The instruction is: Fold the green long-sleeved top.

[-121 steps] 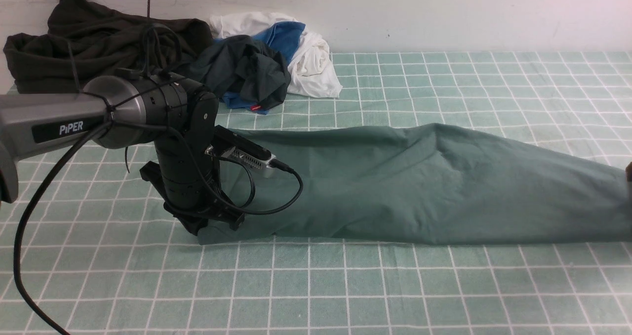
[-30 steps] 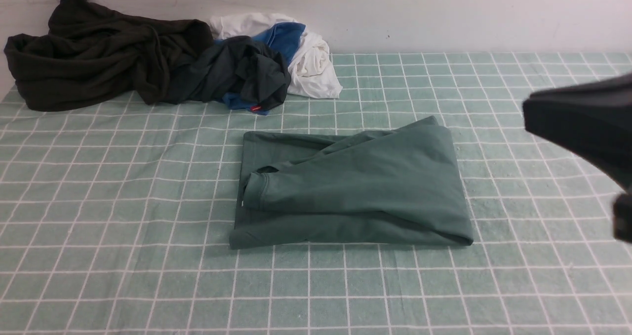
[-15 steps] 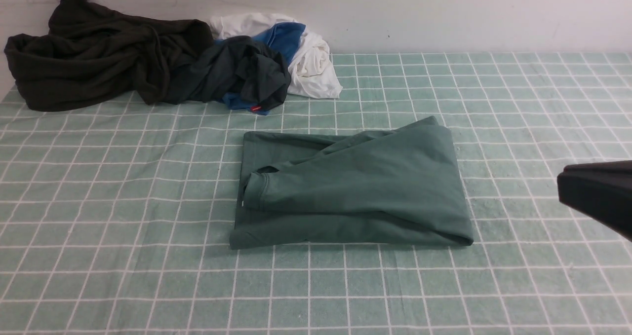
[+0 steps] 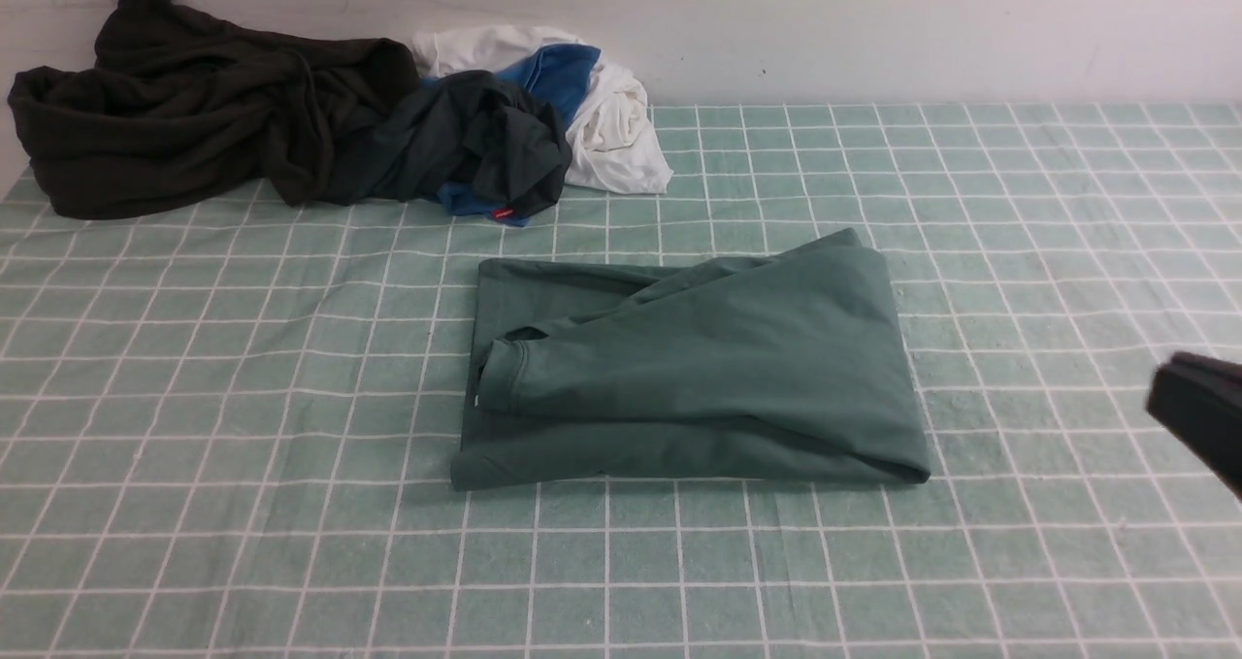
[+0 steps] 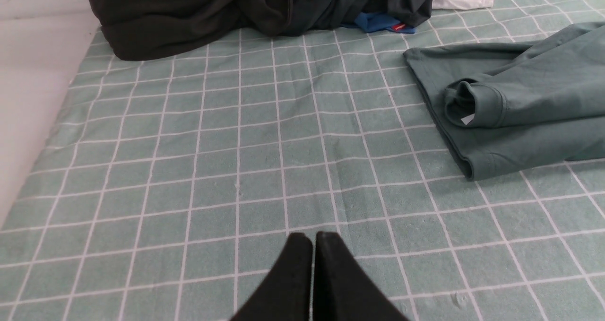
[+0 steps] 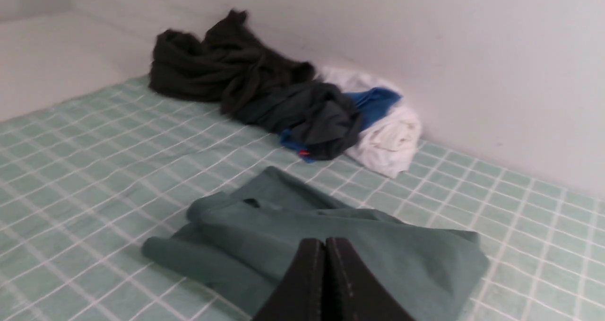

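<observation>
The green long-sleeved top (image 4: 699,378) lies folded into a rough rectangle in the middle of the checked cloth, a cuffed sleeve end (image 4: 503,376) resting on top at its left side. No gripper touches it. My right gripper (image 6: 325,240) is shut and empty, held in the air well to the right of the top (image 6: 331,236); only a dark part of it (image 4: 1198,416) shows at the front view's right edge. My left gripper (image 5: 313,236) is shut and empty, held well above bare cloth, left of the top (image 5: 515,99). It is out of the front view.
A pile of clothes lies along the back wall at the left: a dark olive-black garment (image 4: 184,106), a dark teal-grey one with a red tag (image 4: 475,145), blue (image 4: 558,67) and white (image 4: 616,125) pieces. The checked cloth (image 4: 243,445) covers the table. A wall edge (image 5: 28,99) runs on the left.
Four seconds ago the top lay stretched out long with the left arm on its left end; now it is folded. Over the last second the right arm has sunk toward the right edge.
</observation>
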Controlling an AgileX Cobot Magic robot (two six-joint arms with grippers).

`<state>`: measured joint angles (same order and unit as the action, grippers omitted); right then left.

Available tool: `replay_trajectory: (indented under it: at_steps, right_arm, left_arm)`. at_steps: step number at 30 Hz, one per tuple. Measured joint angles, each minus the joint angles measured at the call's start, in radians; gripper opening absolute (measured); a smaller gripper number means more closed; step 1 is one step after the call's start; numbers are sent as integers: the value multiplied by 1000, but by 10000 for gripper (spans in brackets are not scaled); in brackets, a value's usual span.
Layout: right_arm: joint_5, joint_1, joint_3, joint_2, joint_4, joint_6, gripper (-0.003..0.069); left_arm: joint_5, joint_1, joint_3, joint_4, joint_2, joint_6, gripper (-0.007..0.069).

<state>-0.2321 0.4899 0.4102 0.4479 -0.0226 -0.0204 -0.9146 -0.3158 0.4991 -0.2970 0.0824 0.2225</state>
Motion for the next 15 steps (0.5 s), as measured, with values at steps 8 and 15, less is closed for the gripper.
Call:
replay_trajectory:
  at_steps: [8,15]
  right_arm:
    - [59,-423,-340,-360,-17,-112,-14]
    - [-17,-547,-437,-459,-24,-146,-14]
  left_arm:
    - [0,0,0,0,0,0,-3]
    - [-2,0,0,0,-1,0,-3]
